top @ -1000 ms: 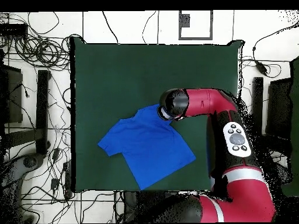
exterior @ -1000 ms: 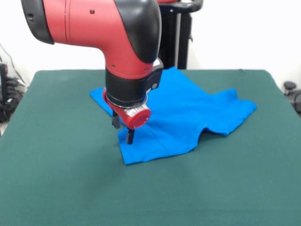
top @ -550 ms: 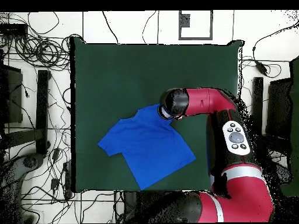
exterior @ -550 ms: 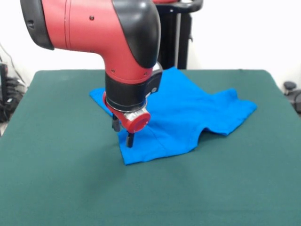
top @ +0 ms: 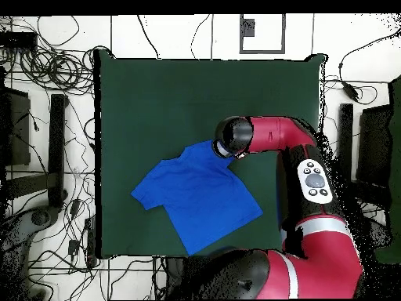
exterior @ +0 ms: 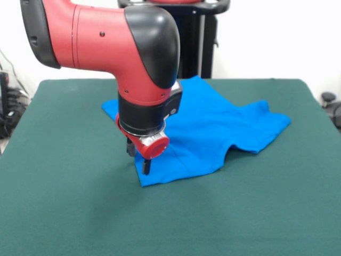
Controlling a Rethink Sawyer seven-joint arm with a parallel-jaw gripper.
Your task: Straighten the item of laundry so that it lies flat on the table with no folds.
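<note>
The item of laundry [exterior: 213, 125] is a bright blue T-shirt lying rumpled on the table [exterior: 74, 213], with a sleeve reaching right and a raised fold along its front hem. My gripper [exterior: 138, 158] points down at the shirt's near-left corner, open, one finger on either side of the cloth's left edge, close to the tabletop. Whether they touch the cloth I cannot tell. In the overhead view the shirt [top: 196, 192] lies towards the table's [top: 157, 102] lower middle, and the arm's wrist [top: 233, 137] hides the gripper at the shirt's upper right corner.
A black stand [exterior: 205, 42] rises behind the table's far edge. Cables [top: 47, 70] lie on the floor around the table's left side. The arm [top: 313, 180] runs along the table's right edge in the overhead view.
The gripper has come down a little and drifted slightly towards the near side, closer to the shirt's corner. The shirt has not moved.
</note>
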